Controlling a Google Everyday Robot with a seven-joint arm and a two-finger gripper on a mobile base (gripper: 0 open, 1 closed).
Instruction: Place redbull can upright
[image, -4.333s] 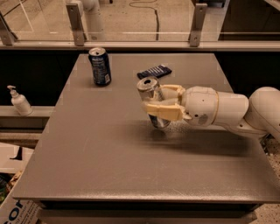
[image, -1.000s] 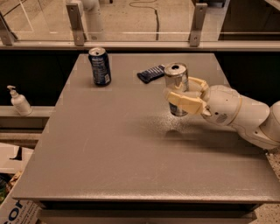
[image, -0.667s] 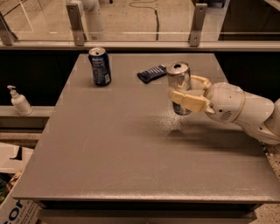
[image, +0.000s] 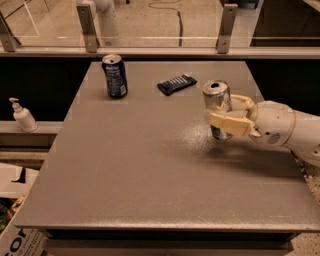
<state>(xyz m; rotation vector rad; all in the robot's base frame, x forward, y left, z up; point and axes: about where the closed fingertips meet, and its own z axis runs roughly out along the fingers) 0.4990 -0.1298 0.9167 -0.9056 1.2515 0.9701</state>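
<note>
The gripper (image: 220, 113) comes in from the right and is clamped side-on around the middle of the redbull can (image: 215, 98), one finger (image: 229, 123) across the near face and the other behind. The redbull can stands upright in that grasp, silver top and pull tab facing up, its base at or just above the table (image: 150, 165); whether it rests there cannot be told. The step in hand looks like the set-down. To do it well, the wrist should be kept level so that the base meets the surface flat all round, and any lowering should be slow and straight down. Only once the weight is on the table should the jaws part, and evenly, so that neither finger drags the slim body sideways; then draw back to the right along the line of the arm, not across. A tall narrow can like this would tip at a small nudge. Room is ample: a dark packet (image: 176, 83) lies beyond and to the left of the gripper, and a blue can (image: 114, 76) stands farther left, both well apart.
</note>
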